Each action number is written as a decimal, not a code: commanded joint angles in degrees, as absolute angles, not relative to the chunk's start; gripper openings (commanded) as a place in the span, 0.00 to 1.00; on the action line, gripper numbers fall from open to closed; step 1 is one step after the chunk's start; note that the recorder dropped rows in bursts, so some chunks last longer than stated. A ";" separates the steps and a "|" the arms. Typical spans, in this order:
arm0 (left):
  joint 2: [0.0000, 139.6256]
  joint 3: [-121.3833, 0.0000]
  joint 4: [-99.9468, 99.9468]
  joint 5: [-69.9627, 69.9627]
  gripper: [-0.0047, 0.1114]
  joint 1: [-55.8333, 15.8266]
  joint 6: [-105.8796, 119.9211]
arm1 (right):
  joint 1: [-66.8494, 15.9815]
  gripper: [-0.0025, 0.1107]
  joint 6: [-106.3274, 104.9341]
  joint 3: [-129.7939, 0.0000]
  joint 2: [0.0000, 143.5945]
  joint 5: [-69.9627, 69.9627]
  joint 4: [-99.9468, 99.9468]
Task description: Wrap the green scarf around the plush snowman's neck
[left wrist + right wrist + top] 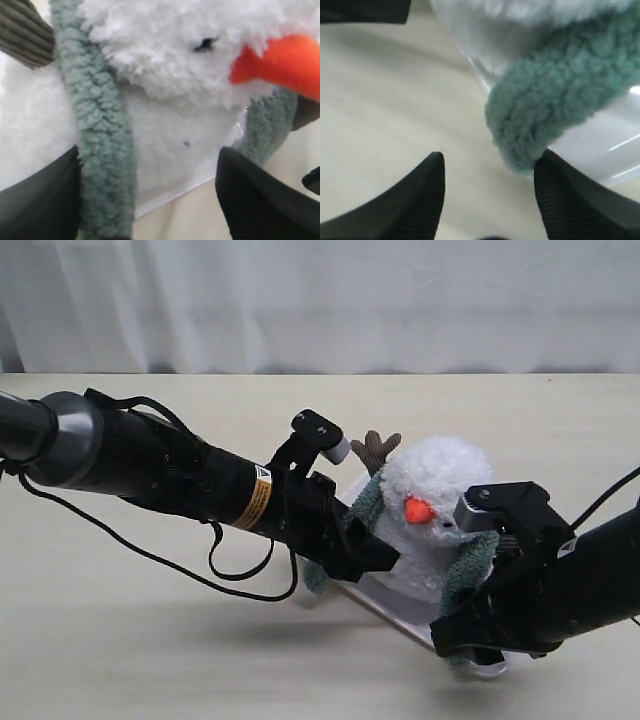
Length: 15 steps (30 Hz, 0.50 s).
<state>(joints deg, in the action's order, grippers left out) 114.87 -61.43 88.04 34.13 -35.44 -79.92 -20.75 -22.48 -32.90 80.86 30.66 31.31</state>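
Exterior view: the plush snowman (437,502) sits right of frame centre on a white tray (385,608) resting on the pale counter (150,640), its orange cone nose (418,510) pointing toward the lower left and a brown twig arm (377,450) rising at its upper left. The green scarf (468,565) lies across the snowman's neck (425,540), one strand hanging down each side of the body.

Left wrist view: the left pincer (150,195) stands open, its two dark fingers (40,200) at the lower corners of the frame, spread either side of the snowman's body. One scarf strand (102,150) runs down the left part of the frame, just beside the left-hand finger; whether they touch cannot be told. A second strand (270,125) shows at right, below the nose.

Right wrist view: the right pincer (487,195) is likewise open, fingers (415,200) apart at the bottom of the frame. The scarf's rounded end (540,120) hangs above the right-hand finger, over the tray's edge (600,145); nothing is gripped.
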 commanded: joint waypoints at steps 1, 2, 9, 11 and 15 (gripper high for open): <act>114.38 -61.49 90.23 36.64 0.60 -35.72 -81.46 | -20.78 0.48 -21.81 -33.31 80.01 34.45 30.38; 114.04 -61.49 91.17 36.52 0.60 -35.72 -82.00 | -20.78 0.48 -21.81 -33.31 79.54 34.45 29.99; 108.01 -61.49 99.95 28.87 0.60 -35.72 -89.16 | -20.78 0.48 -21.03 -33.31 73.92 34.53 28.84; 106.17 -61.39 99.95 28.60 0.60 -35.72 -89.38 | -20.78 0.48 -20.92 -33.31 72.11 34.53 28.19; 102.73 -61.39 99.95 28.93 0.60 -35.72 -89.38 | -20.78 0.48 -18.90 -33.31 68.22 34.01 26.05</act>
<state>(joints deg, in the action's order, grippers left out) 104.94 -61.43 99.56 29.01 -35.44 -88.67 -20.75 -20.06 -32.90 70.64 34.24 27.67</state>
